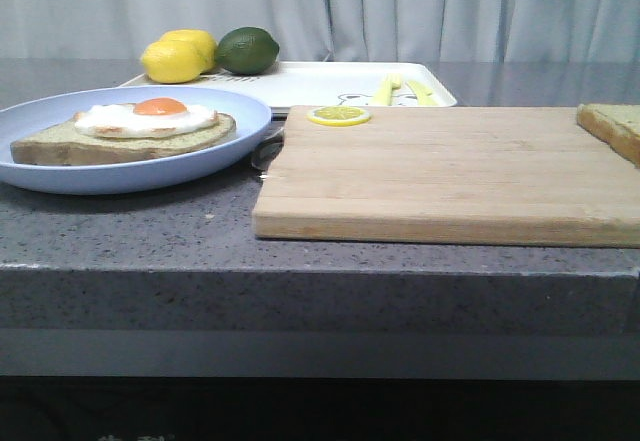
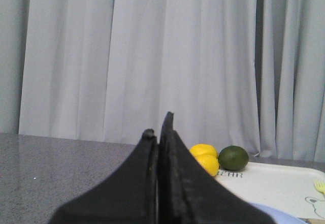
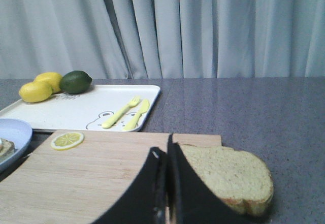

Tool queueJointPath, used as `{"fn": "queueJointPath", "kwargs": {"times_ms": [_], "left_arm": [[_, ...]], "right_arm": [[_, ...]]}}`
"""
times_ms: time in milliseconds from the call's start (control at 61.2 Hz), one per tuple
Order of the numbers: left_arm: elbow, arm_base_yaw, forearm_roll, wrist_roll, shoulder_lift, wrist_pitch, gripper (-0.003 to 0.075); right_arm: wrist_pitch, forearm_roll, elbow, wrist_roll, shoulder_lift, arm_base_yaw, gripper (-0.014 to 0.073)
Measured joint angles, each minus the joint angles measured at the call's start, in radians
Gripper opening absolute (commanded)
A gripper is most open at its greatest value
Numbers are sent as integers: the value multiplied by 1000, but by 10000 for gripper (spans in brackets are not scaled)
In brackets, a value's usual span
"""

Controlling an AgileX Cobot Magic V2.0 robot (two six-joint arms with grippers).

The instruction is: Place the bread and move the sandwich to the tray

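Observation:
The bread [image 1: 612, 127] lies at the right end of the wooden cutting board [image 1: 440, 176]; it also shows in the right wrist view [image 3: 228, 176], just beside my right gripper [image 3: 164, 155], which is shut and empty. The sandwich's lower slice with a fried egg [image 1: 128, 131] sits on the round blue plate [image 1: 60, 176] at the left. The white tray [image 1: 310, 83] lies behind the board; it also shows in both wrist views [image 2: 269, 183] [image 3: 76, 109]. My left gripper [image 2: 158, 132] is shut and empty, above the counter. Neither gripper shows in the front view.
Two lemons [image 1: 178, 56] and a lime [image 1: 247, 50] sit at the tray's far left corner. A yellow fork and knife [image 3: 127, 113] lie on the tray. A lemon slice [image 1: 338, 115] rests on the board's back left corner. Grey curtains hang behind the dark counter [image 1: 150, 221].

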Motion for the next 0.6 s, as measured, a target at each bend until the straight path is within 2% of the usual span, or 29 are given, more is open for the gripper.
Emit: {"fn": "queueJointPath", "kwargs": {"times_ms": [147,327,392,474,539,605], "left_arm": [[-126,0,16,0,215,120,-19],[-141,0,19,0,398,110,-18],[-141,0,19,0,414,92,-14],[-141,0,19,0,416,70,50],[-143,0,19,0,416,62,169],[-143,0,19,0,416,62,328]], "right_arm": [[94,1,-160,0,201,0,-77],[117,5,-222,0,380,0,-74],[115,5,-223,0,411,0,-39],[115,5,-223,0,425,0,83],[115,7,-224,0,425,0,224],[114,7,-226,0,425,0,404]]}}
